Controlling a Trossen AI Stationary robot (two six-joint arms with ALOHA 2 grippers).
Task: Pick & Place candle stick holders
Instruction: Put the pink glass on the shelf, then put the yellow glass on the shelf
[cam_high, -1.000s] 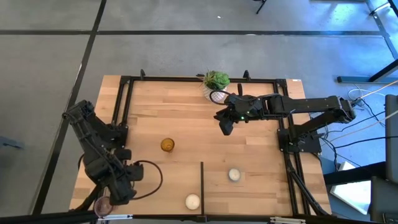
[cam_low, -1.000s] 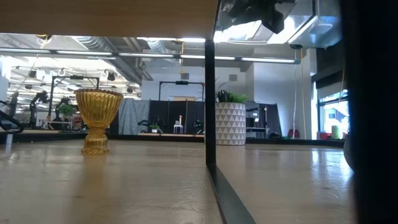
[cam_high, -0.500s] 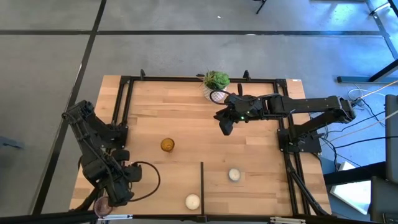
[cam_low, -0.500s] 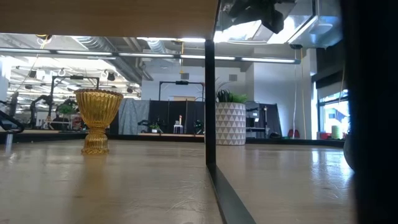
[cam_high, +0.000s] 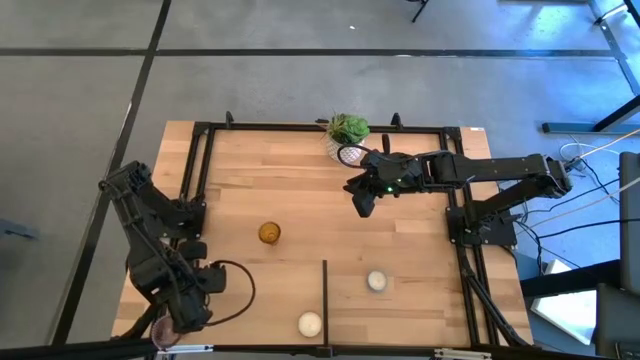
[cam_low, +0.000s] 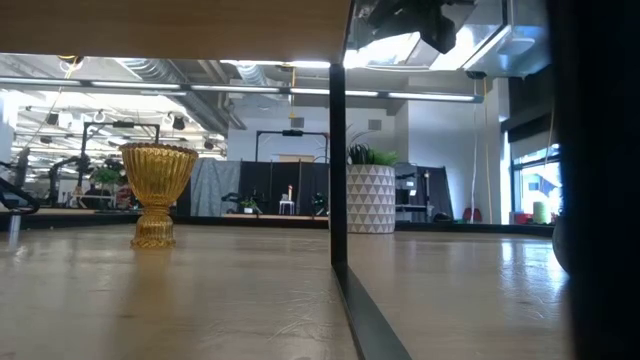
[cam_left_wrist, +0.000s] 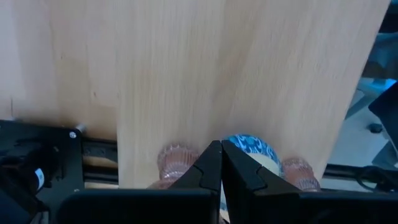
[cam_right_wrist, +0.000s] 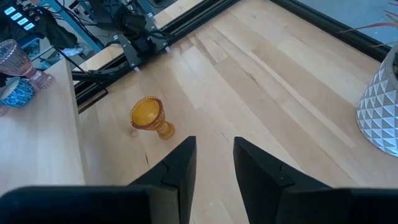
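Our right gripper (cam_right_wrist: 214, 163), fingers apart, hovers beyond the amber holder (cam_right_wrist: 149, 117) standing ahead on the tabletop (cam_right_wrist: 261, 93); glass, likely fragile and slick, so we'd pinch its stem. Left gripper (cam_left_wrist: 222, 163) fingers together.

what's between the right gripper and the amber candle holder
Nothing visible. The right gripper hangs open above the table's middle, and only bare wood lies between it and the amber candle holder. The white plant pot stands behind the gripper, off that line.

No readable text, no labels, no brands, no numbers, no signs anywhere in these views
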